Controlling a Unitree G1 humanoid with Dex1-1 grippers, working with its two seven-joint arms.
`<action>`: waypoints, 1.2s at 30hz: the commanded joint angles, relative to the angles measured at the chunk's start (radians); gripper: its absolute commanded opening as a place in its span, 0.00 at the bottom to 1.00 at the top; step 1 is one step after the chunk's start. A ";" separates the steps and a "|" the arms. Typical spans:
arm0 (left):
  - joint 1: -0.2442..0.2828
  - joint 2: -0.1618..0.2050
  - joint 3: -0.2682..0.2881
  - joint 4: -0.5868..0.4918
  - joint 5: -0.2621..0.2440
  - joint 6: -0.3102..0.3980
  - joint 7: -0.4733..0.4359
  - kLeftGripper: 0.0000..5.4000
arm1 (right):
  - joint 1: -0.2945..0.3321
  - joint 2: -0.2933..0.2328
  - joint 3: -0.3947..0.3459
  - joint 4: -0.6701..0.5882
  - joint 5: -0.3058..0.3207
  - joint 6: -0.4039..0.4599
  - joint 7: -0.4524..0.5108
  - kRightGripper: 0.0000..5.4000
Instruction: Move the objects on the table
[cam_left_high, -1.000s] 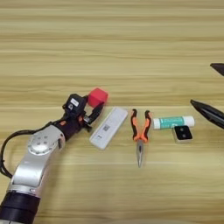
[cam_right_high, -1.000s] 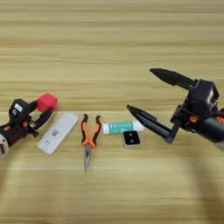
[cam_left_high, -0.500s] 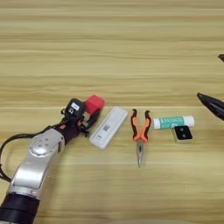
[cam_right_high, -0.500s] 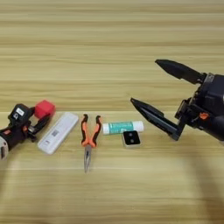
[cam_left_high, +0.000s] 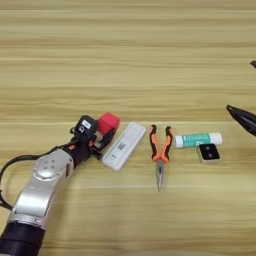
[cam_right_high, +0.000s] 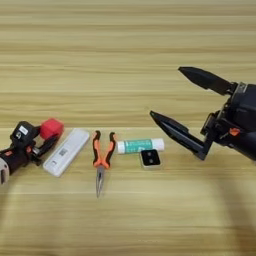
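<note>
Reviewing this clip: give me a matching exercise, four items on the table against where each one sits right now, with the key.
Items:
1. red cube
2. white flat device
3. orange-handled pliers
4. black-topped square block

Places:
A. just below the right end of the green-white tube
B. between the white device and the tube
C. at the left gripper, far left of the row
D. lying at a slant between the cube and the pliers

Pairs: 1-C, 2-D, 3-B, 4-A

The small red cube (cam_left_high: 108, 121) hides the left gripper's (cam_left_high: 102, 134) fingertips, so their grip is unclear; print on the green-white tube (cam_right_high: 140, 145) is unreadable.
</note>
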 joint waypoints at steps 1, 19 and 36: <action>-0.001 0.010 -0.001 0.022 0.010 0.014 -0.005 0.41 | -0.012 -0.015 -0.016 -0.015 0.010 0.001 0.001 1.00; -0.005 0.008 -0.002 0.017 0.007 0.002 -0.015 0.69 | -0.008 -0.010 -0.009 -0.009 -0.004 -0.008 0.010 1.00; 0.001 -0.020 0.026 -0.040 -0.047 -0.083 -0.035 0.98 | -0.006 -0.006 0.005 -0.010 -0.015 -0.012 0.009 1.00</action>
